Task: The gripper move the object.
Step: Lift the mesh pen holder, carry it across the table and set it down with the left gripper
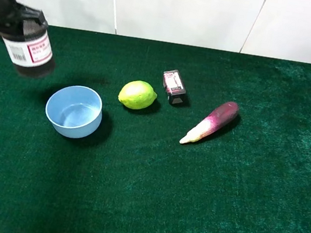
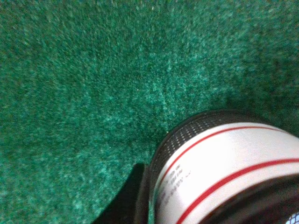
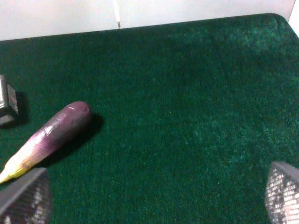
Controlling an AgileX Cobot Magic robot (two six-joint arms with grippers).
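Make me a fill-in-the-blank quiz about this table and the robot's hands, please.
1. The left hand holds a black mesh ___.
2. The bowl is light ___.
3. Between the bowl and the small black box lies a green ___.
4. The right hand is ___.
Answers: cup, blue, lime, open.

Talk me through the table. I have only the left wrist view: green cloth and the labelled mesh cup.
Observer: In the exterior high view, a light blue bowl sits to the right of the cup and nearer the camera.
Operator: Name what lies past the bowl.
Observer: A lime, then a small black box, then a purple vegetable, none of them touching.
Operator: Report the other arm.
Observer: The right gripper is open, its fingers wide apart and holding nothing, with the purple vegetable off to one side.
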